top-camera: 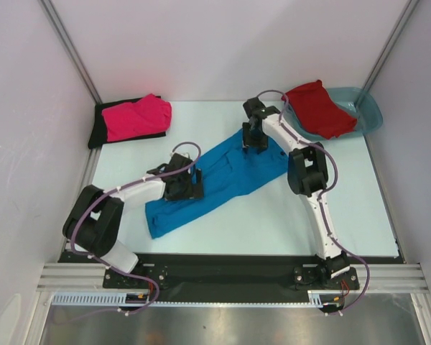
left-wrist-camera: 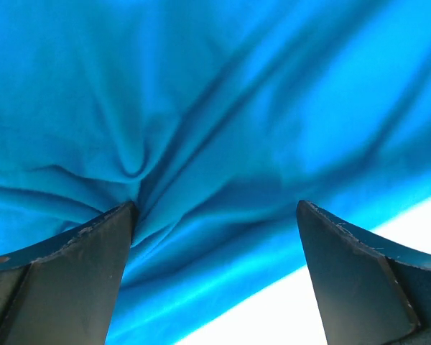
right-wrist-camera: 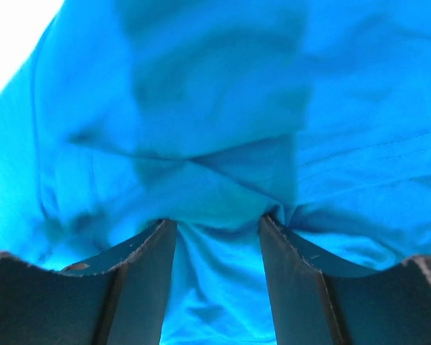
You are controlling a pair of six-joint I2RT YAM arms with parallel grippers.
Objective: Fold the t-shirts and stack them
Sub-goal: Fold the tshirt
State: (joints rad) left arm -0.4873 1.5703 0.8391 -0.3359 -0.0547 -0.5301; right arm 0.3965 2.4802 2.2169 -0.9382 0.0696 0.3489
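A bright blue t-shirt (top-camera: 226,180) lies crumpled in a long diagonal strip across the middle of the table. My left gripper (top-camera: 184,185) (left-wrist-camera: 217,205) is open wide, its fingertips pressed down on the shirt's lower left part near the cloth's edge. Over the shirt's upper right part, my right gripper (top-camera: 253,141) (right-wrist-camera: 217,219) is partly open, tips pushed into the blue cloth (right-wrist-camera: 223,165), which puckers between them. A red t-shirt (top-camera: 317,108) lies heaped in the tub. At the back left, a hot pink t-shirt (top-camera: 138,116) lies on a black one (top-camera: 98,134).
A translucent teal tub (top-camera: 366,109) stands at the back right corner. White walls and metal posts close in the table on three sides. The arms' bases sit on a black strip (top-camera: 223,269) at the near edge.
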